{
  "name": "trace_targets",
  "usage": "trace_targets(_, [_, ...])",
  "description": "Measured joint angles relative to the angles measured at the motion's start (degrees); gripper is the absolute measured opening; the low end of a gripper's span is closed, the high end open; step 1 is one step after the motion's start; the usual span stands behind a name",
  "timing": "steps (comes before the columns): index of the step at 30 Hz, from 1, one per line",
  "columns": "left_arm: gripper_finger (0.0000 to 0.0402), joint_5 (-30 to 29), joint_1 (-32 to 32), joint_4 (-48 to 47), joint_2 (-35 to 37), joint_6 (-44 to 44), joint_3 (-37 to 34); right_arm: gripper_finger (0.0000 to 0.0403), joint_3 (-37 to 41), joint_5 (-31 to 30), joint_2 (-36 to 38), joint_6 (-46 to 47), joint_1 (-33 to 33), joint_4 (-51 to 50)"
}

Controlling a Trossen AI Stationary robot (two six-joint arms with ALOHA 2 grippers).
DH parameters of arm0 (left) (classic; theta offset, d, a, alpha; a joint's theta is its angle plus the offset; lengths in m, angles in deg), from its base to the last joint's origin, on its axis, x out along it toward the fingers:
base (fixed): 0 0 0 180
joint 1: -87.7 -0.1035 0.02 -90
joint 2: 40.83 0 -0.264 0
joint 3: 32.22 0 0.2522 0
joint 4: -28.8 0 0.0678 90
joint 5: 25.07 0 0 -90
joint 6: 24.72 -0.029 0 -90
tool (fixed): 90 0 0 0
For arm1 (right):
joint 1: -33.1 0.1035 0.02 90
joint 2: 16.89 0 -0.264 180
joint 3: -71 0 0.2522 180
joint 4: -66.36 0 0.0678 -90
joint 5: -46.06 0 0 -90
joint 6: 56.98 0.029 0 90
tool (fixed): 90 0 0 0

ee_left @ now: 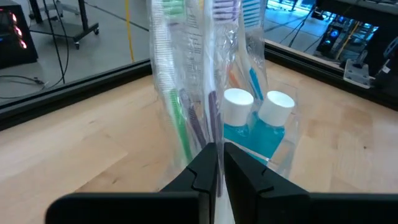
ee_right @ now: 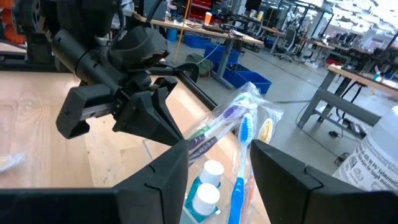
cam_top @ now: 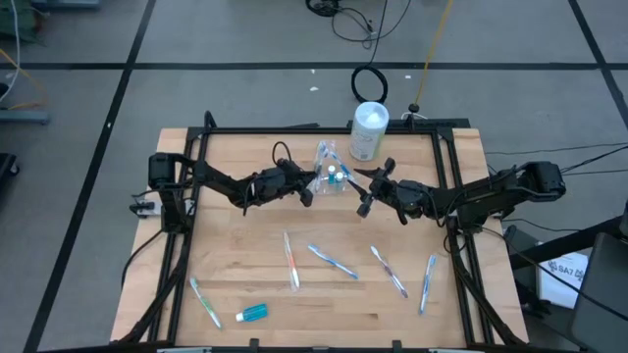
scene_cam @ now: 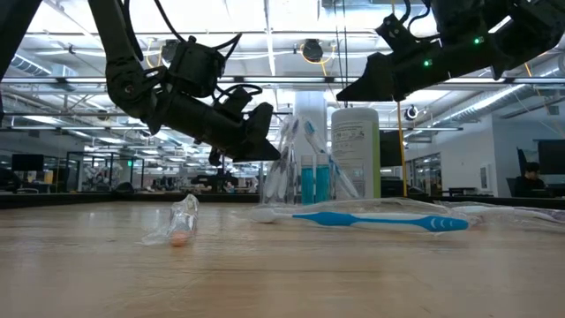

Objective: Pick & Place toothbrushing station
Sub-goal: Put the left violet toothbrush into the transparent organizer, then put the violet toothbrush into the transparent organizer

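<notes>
Left claw [ee_left: 219, 163] pinches the clear holder [cam_top: 330, 169] upright, brushes and two tubes inside, right claw [ee_right: 219, 163] open above; five toothbrushes [cam_top: 332, 260] and one blue tube [cam_top: 252, 313] wait on the table [cam_top: 245, 245].

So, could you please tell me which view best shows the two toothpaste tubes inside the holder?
The left wrist view: the toothpaste tubes fill it, caps clear. The right wrist view shows mainly caps, the low view blue bodies, the high view specks.

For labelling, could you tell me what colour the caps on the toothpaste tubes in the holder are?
White caps, clearest in left wrist view.
</notes>
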Motion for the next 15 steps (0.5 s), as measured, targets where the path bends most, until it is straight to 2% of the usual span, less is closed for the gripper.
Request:
trace_targets(5, [0.0047,0.0,0.0,-0.4,0.0,0.1,0.0,0.0164,0.0,0.0,0.0,2.2,-0.1,0.0])
trace_targets(15, [0.0157,0.1,0.0,-0.7,0.8,3.5,-0.1,0.0164,0.0,0.0,0.0,2.2,-0.1,-0.5])
